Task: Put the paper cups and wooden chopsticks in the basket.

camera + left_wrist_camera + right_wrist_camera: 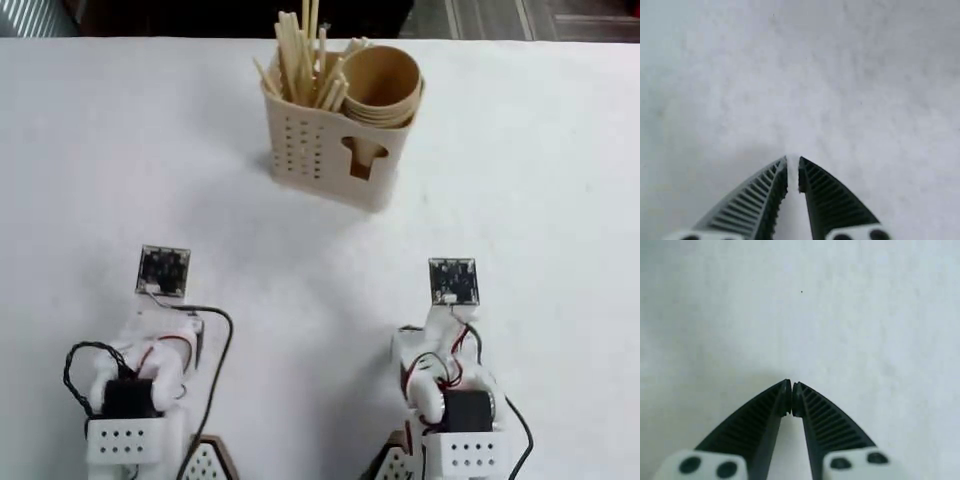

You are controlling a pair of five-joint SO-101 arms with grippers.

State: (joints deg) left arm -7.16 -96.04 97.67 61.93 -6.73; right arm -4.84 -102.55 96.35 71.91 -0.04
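High view, looking down on a white table (100,150). A pale perforated basket (300,150) stands at the upper centre of the frame. A bundle of wooden chopsticks (300,60) stands upright in its left compartment. A nested stack of tan paper cups (385,85) sits in its right compartment, mouths up. Nothing else of the task lies on the table, so the job looks finished.

The left arm (140,390) sits at the lower left of the frame and the right arm (450,390) at the lower right. Both are well apart from the basket, which lies beyond and between them.

In the wrist views, the left gripper (792,161) has its ribbed jaws drawn almost together with only a sliver of gap, and the right gripper (791,387) has its jaws meeting at the tips. Both hold nothing and hang over bare table.

As a judgement: the cups are light and thin-walled and would crush easily, so a gentle pinch at the rim suits them. The chopsticks are light, stiff and smooth, likely to slip or roll, and are best gripped near the middle
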